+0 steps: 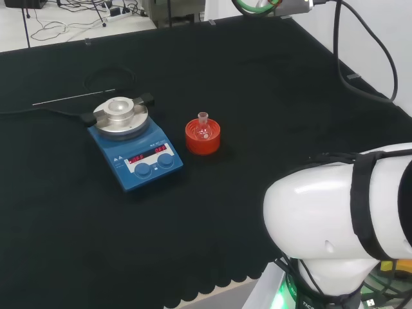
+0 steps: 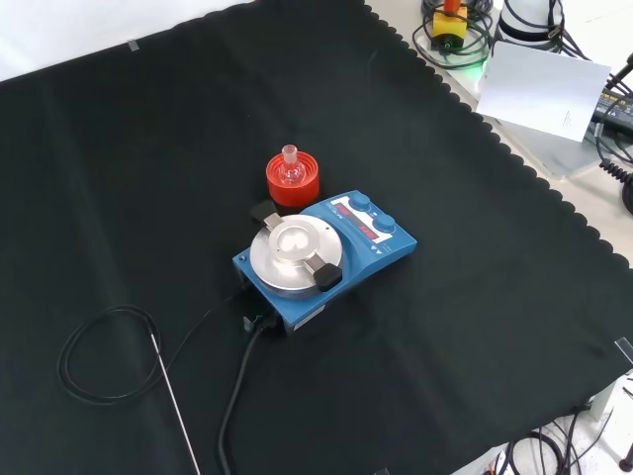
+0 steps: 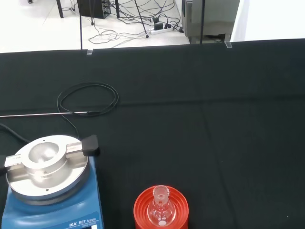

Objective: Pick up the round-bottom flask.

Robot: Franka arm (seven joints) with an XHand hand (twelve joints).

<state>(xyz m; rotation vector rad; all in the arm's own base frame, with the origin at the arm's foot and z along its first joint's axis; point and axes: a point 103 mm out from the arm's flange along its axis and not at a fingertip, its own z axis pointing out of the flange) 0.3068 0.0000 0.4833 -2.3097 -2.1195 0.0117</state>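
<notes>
Black cloth spread over the whole bench; white arm link bulking at the head view's right edge, well apart from the ware. Blue hotplate stirrer with round metal top, its thin metal probe and black cable lying on the cloth nearby. Small clear round-bottom flask upright, neck up, seated in a red ribbed stand, just right of the stirrer in the head view, untouched; fingers' state impossible to tell.
</notes>
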